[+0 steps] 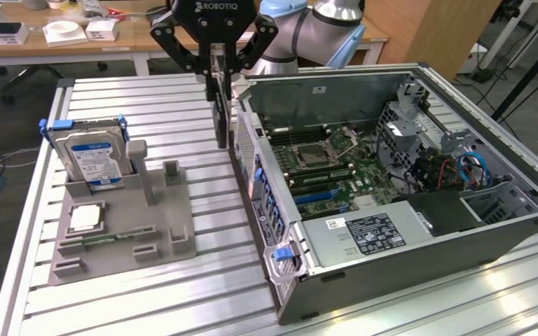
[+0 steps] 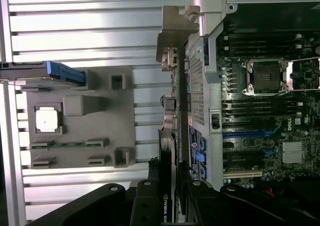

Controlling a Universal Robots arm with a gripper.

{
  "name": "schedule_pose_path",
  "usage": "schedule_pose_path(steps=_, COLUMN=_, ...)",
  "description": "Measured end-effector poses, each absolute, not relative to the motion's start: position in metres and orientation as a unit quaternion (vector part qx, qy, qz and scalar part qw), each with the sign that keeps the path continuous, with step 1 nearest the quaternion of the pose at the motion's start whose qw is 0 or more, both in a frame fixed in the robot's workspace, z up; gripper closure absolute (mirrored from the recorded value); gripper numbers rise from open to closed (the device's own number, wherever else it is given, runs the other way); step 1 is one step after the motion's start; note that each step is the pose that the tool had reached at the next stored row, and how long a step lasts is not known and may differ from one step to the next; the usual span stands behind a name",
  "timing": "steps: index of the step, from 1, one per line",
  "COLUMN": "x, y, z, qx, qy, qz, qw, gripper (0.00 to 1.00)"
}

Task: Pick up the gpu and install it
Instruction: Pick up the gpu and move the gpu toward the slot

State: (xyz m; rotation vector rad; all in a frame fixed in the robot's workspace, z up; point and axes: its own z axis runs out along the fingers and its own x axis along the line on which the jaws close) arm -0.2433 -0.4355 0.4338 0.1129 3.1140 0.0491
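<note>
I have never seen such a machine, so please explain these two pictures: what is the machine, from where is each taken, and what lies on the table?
The machine is a robot arm ending in a black claw. One picture comes from a camera standing off the arm; the other from a camera on its wrist, looking down past the claw. The claw is shut on the gpu, a flat dark card hanging on edge above the metal table, beside the open computer case. On the table a grey holder carries an upright hard drive with a blue label, a square chip and a thin green memory strip.
</note>
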Motion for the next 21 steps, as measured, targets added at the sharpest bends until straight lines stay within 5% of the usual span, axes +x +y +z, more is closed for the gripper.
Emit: schedule_pose_path(steps=21, x=-0.229, y=-0.436, z=0.434, qx=0.036, qy=0.999, qz=0.016, qw=0.013, gripper=0.74)
